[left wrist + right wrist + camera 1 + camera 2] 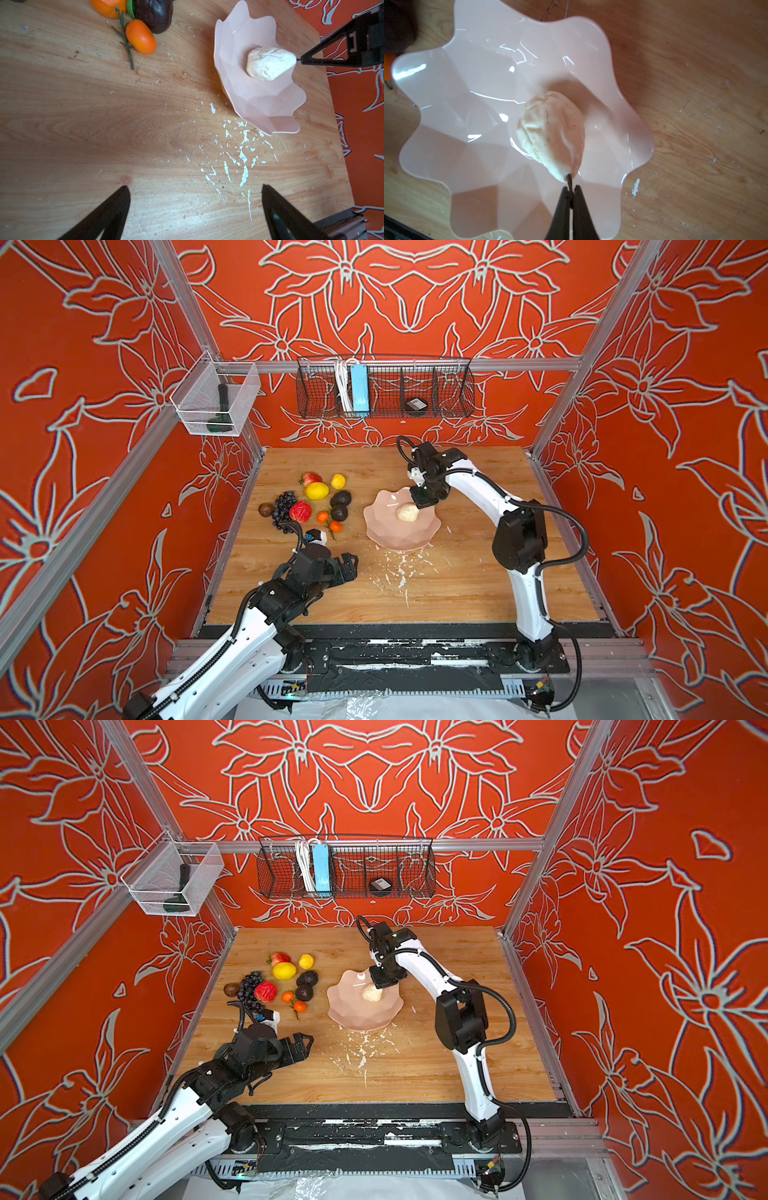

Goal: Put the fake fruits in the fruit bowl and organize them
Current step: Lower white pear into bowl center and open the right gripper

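The pale pink scalloped fruit bowl (382, 533) (353, 1017) stands mid-table. Low inside it is a cream, wrinkled fake fruit (407, 512) (552, 133), held by its dark stem in my shut right gripper (571, 188). I cannot tell whether it touches the bowl's floor. Left of the bowl lie the other fake fruits: a lemon (317, 491), a smaller yellow one (338, 481), black grapes (282, 506), a red strawberry (300, 512), two avocados (340, 498) and small oranges (336, 526). My left gripper (351, 566) (194, 189) hovers open over bare wood near the front left, holding nothing.
White flecks (401, 572) mark the wood in front of the bowl. A black wire basket (384, 391) hangs on the back wall and a clear mesh box (216, 400) on the left rail. Red patterned walls close in three sides of the table.
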`<state>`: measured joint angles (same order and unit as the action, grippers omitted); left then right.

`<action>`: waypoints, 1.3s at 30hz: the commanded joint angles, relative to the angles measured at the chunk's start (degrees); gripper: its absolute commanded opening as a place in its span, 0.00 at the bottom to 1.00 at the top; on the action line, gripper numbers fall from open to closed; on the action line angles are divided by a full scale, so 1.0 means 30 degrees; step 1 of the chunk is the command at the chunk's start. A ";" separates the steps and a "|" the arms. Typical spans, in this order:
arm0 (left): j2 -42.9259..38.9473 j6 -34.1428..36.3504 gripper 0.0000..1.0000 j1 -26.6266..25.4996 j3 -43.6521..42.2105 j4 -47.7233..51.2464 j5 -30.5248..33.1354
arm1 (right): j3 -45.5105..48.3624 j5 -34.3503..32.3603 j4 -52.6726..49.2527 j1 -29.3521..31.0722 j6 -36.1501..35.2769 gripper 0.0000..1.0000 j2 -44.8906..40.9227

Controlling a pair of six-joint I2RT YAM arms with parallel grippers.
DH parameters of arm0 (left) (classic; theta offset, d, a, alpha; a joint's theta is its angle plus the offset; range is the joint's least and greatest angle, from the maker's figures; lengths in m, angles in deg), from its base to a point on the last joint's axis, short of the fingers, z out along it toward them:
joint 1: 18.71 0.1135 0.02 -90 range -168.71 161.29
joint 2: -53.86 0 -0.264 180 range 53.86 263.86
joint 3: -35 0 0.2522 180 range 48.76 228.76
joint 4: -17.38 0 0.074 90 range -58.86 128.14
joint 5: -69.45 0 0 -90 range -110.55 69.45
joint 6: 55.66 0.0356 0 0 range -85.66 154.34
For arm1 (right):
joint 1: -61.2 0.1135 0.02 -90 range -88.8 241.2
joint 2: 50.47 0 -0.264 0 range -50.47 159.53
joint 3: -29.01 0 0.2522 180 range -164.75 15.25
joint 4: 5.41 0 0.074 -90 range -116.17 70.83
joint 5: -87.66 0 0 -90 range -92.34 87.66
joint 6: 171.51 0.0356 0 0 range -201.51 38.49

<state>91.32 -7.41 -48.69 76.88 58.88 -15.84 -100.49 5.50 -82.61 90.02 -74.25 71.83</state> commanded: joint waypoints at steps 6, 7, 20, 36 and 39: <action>-0.0127 0.0032 0.98 0.0116 -0.0029 -0.0022 0.0217 | 0.1284 -0.0395 -0.0134 -0.0113 -0.0385 0.00 -0.1180; -0.0176 0.0033 0.98 0.0097 -0.0027 0.0006 0.0243 | 0.1315 -0.0399 -0.0051 -0.0172 -0.0401 0.00 -0.1118; -0.0204 0.0033 0.98 0.0116 -0.0098 0.0009 0.0334 | 0.0086 0.0392 -0.0360 -0.0537 -0.1280 0.00 0.0413; -0.0197 0.0033 0.98 0.0118 -0.0203 -0.0079 0.0364 | -0.1973 -0.0386 -0.0270 -0.0685 -0.1397 0.09 0.1965; -0.0253 0.0003 0.98 0.0119 -0.0232 -0.0050 0.0422 | -0.2314 -0.0385 -0.0269 -0.0715 -0.1395 0.11 0.2334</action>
<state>91.08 -7.41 -48.67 76.88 58.88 -15.66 -105.32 5.24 -82.48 88.25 -77.02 76.83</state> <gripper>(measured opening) 0.983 0.102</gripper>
